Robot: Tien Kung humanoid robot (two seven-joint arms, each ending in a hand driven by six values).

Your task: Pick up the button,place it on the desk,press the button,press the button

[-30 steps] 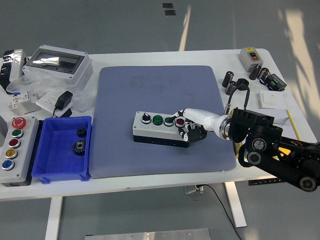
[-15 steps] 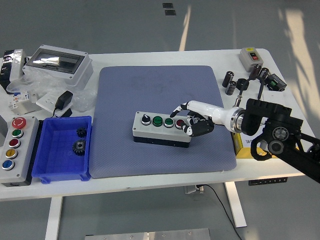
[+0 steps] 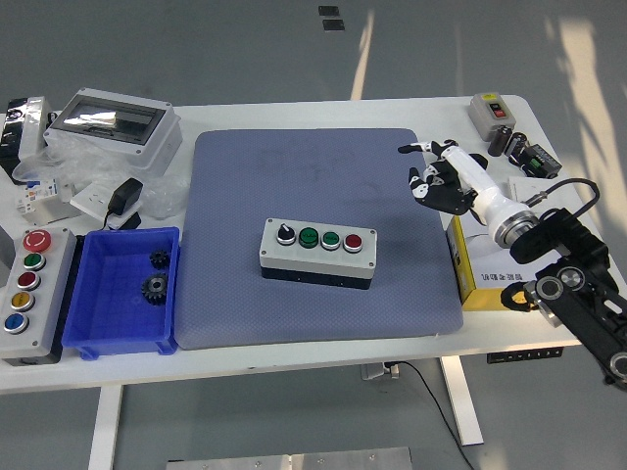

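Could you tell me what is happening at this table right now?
The button box sits on the blue mat, and nothing is touching it. The robot's right hand is raised over the mat's far right corner, index finger extended, the others curled, holding nothing. A second button box sits at the table's left edge. The left hand is not in view.

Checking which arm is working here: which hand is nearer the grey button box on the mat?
Right. The right hand hangs up and right of the button box, apart from it; no left hand is in view.
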